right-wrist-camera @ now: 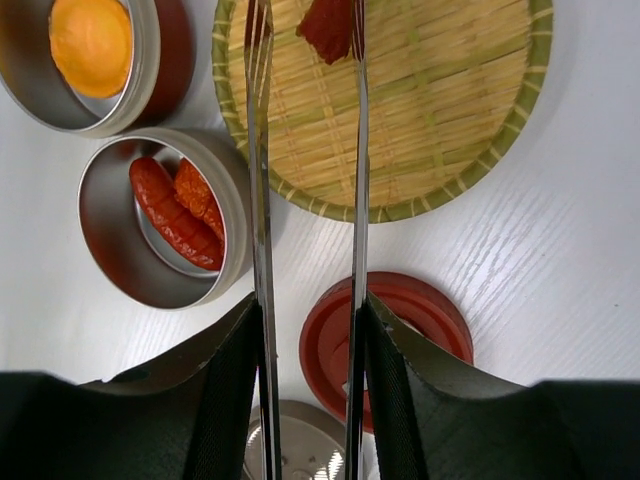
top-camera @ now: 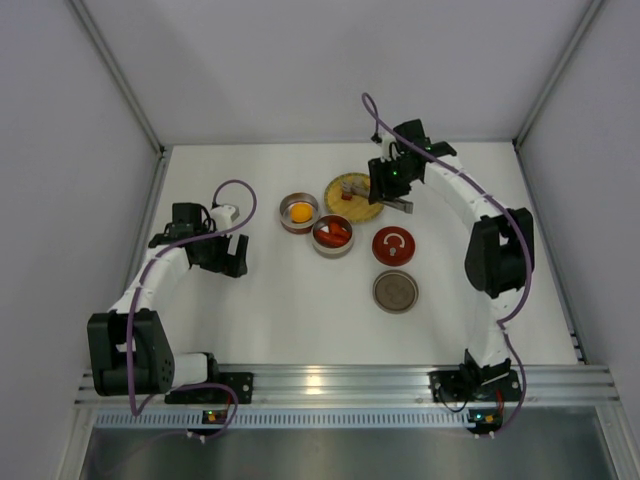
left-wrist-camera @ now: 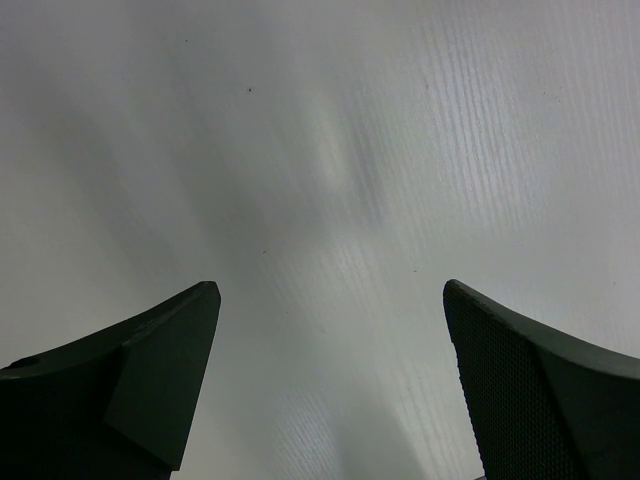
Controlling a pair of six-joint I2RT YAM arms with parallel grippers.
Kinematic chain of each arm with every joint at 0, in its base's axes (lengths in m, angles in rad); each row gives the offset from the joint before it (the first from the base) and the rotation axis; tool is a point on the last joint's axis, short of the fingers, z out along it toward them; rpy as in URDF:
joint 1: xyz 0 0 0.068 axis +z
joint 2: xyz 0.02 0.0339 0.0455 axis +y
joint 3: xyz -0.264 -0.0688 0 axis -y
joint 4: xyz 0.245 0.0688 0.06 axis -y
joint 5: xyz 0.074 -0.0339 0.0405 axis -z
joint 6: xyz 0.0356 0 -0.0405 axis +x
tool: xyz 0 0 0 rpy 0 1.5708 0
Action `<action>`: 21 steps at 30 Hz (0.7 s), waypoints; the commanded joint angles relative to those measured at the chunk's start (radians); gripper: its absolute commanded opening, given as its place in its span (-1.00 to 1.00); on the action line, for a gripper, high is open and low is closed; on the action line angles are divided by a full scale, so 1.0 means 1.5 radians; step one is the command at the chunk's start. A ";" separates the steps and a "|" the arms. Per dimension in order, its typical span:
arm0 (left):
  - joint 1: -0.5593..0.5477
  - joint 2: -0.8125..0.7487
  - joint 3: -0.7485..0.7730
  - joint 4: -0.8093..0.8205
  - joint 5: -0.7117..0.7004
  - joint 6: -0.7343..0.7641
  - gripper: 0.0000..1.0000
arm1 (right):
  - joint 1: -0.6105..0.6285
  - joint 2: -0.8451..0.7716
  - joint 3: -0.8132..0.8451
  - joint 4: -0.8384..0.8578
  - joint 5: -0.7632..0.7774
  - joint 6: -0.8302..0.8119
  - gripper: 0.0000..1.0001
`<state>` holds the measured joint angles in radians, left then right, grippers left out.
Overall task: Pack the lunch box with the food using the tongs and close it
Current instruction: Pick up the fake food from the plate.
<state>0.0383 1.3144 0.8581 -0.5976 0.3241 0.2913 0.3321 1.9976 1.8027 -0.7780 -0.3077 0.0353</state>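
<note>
The right claw (right-wrist-camera: 308, 310) is clenched on the tongs (right-wrist-camera: 262, 200), whose two arms run forward to a red piece (right-wrist-camera: 328, 28) lying on the woven plate (right-wrist-camera: 450, 120). Just left of the plate, two more red pieces (right-wrist-camera: 175, 210) lie in an open tin (right-wrist-camera: 105, 250), and the orange ball (right-wrist-camera: 90, 40) sits in a second tin (right-wrist-camera: 148, 62). The left claw (left-wrist-camera: 330, 290) hangs released above the worktop (left-wrist-camera: 330, 150).

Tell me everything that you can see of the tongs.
The tongs are slim, shiny silver metal: two long thin arms side by side with a gap between them. The right gripper holds them, its jaws pressing on the arms' outer sides. They point away from the wrist, over the red lid to the woven plate. Their tips straddle a red food piece, which seems to touch one arm. The joined end is hidden.
</note>
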 commanded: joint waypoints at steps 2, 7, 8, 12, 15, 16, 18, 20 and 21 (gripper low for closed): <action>-0.001 0.005 0.000 0.020 0.010 0.000 0.96 | 0.024 -0.019 -0.012 0.009 0.004 0.004 -0.14; -0.001 0.005 -0.002 0.023 0.010 0.001 0.96 | 0.032 -0.007 -0.012 0.023 0.021 0.014 -0.14; -0.002 0.006 -0.002 0.023 0.010 0.000 0.96 | 0.033 -0.005 -0.011 0.027 0.025 0.015 -0.13; -0.001 0.006 -0.003 0.024 0.009 0.001 0.96 | 0.040 0.010 0.002 0.028 0.052 0.019 -0.11; -0.001 0.006 -0.006 0.024 0.009 0.001 0.96 | 0.043 0.019 0.012 0.024 0.076 0.021 -0.08; -0.001 0.007 -0.007 0.025 0.008 0.002 0.96 | 0.047 0.019 0.013 0.026 0.080 0.021 -0.08; -0.002 0.007 -0.009 0.028 0.007 0.003 0.96 | 0.047 0.022 0.014 0.027 0.083 0.020 -0.07; -0.001 0.009 -0.013 0.032 0.007 0.003 0.96 | 0.049 0.025 0.016 0.026 0.083 0.019 -0.07; -0.002 0.010 -0.013 0.032 0.007 0.002 0.96 | 0.050 0.029 0.018 0.026 0.083 0.016 -0.07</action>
<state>0.0383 1.3205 0.8497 -0.5896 0.3241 0.2909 0.3855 2.0331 1.7748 -0.7704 -0.2035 0.0532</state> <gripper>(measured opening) 0.982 0.463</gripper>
